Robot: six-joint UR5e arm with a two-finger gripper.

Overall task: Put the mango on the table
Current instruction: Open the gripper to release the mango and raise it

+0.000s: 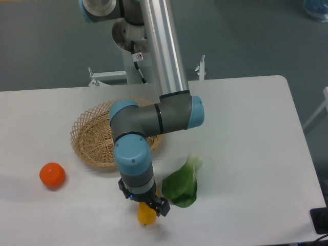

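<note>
The mango (146, 216) is a yellow-orange fruit, mostly hidden under the gripper, at the front middle of the white table (246, 154). My gripper (148, 207) points down and its dark fingers sit around the top of the mango. The mango looks at or just above the tabletop; I cannot tell whether it touches. I cannot make out whether the fingers still squeeze it.
A woven wicker basket (95, 138) stands behind the gripper, partly covered by the arm. A round orange (52, 175) lies at the front left. A green leafy vegetable (183, 185) lies just right of the gripper. The table's front edge is close below the mango.
</note>
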